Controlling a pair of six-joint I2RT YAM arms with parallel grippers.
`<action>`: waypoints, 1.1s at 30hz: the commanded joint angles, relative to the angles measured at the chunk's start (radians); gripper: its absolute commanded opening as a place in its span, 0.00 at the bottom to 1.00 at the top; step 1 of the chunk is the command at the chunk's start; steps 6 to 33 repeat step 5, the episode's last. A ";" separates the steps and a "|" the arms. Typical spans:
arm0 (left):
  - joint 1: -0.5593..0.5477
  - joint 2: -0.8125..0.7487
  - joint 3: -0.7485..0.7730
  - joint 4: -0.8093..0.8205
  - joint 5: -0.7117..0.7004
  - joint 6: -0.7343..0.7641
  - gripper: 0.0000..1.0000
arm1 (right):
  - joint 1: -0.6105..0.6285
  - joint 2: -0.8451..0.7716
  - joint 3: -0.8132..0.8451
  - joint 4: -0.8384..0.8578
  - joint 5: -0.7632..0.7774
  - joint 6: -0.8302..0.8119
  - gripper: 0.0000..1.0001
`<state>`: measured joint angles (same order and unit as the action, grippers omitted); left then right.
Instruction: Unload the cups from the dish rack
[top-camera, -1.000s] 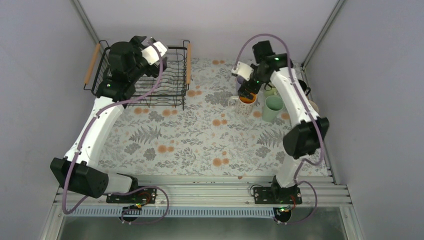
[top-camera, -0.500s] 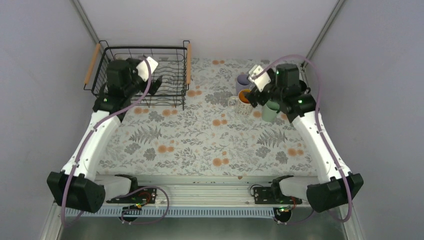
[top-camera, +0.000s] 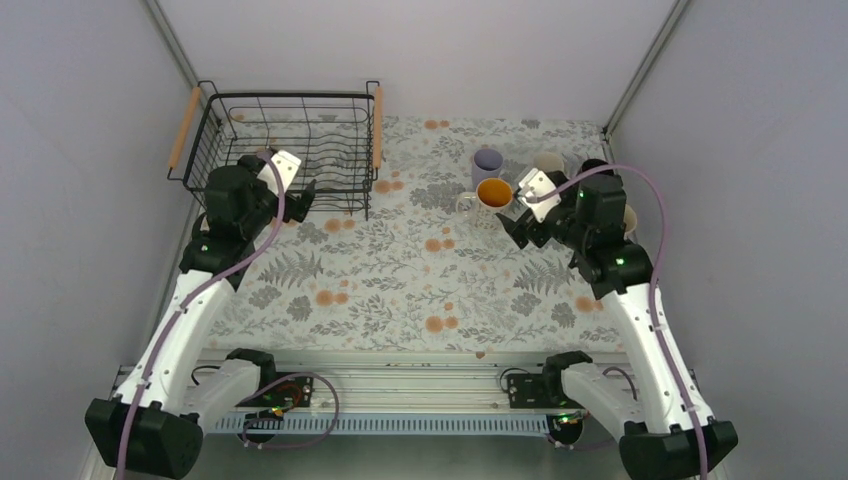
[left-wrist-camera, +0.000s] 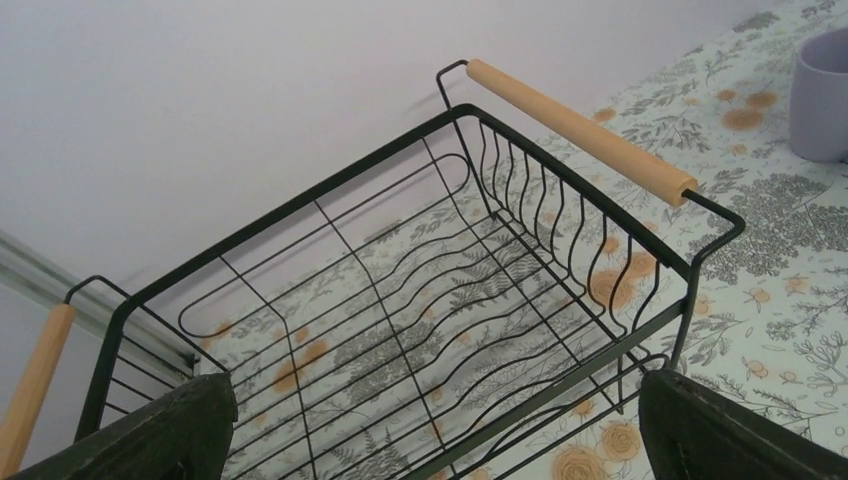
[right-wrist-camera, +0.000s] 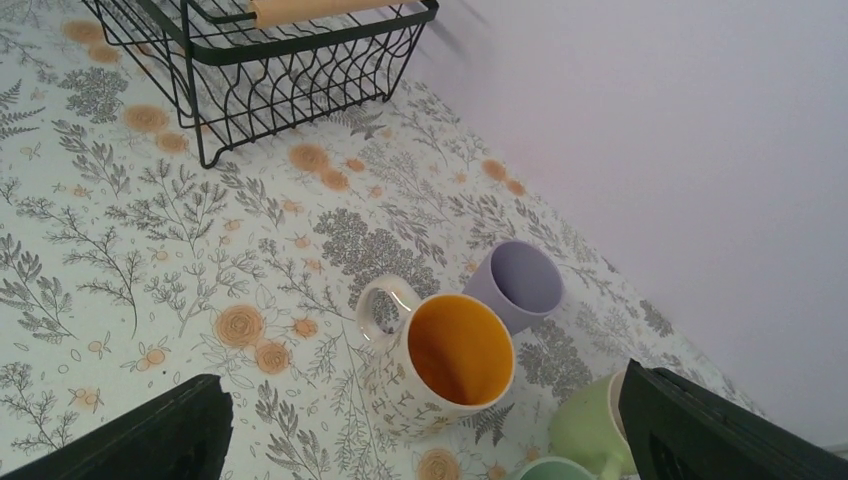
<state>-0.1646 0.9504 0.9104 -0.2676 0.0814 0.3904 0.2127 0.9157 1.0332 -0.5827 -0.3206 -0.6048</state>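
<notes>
The dish rack (top-camera: 285, 140) stands at the far left, a black wire basket with wooden handles; no cup shows in it in the left wrist view (left-wrist-camera: 400, 300). My left gripper (top-camera: 303, 195) is open and empty, just in front of the rack's near edge (left-wrist-camera: 430, 450). The cups stand at the far right: a lavender cup (top-camera: 487, 160), a patterned mug with an orange inside (top-camera: 493, 194), a beige cup (top-camera: 548, 160) and a black one (top-camera: 596, 166). My right gripper (top-camera: 512, 228) is open and empty, just near of the orange-inside mug (right-wrist-camera: 452, 358). A light green cup (right-wrist-camera: 590, 430) and a mint green rim (right-wrist-camera: 548, 470) also show.
The floral cloth (top-camera: 400, 280) covers the table. Grey walls close in on the left, back and right. The rack's right handle (left-wrist-camera: 580, 130) faces the lavender cup (left-wrist-camera: 825, 95). My right arm (top-camera: 610, 260) hides some of the cups from above.
Both arms have drawn back toward the near side. The left gripper has come lower by the rack. The right gripper has moved off the orange-inside mug, which stands on the cloth.
</notes>
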 joint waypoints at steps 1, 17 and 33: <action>0.008 -0.002 0.008 0.032 -0.027 -0.043 1.00 | -0.019 -0.002 -0.040 0.043 -0.031 -0.003 1.00; 0.008 0.018 0.040 0.013 0.020 -0.046 1.00 | -0.029 0.000 -0.047 0.048 -0.042 0.002 1.00; 0.008 0.018 0.040 0.013 0.020 -0.046 1.00 | -0.029 0.000 -0.047 0.048 -0.042 0.002 1.00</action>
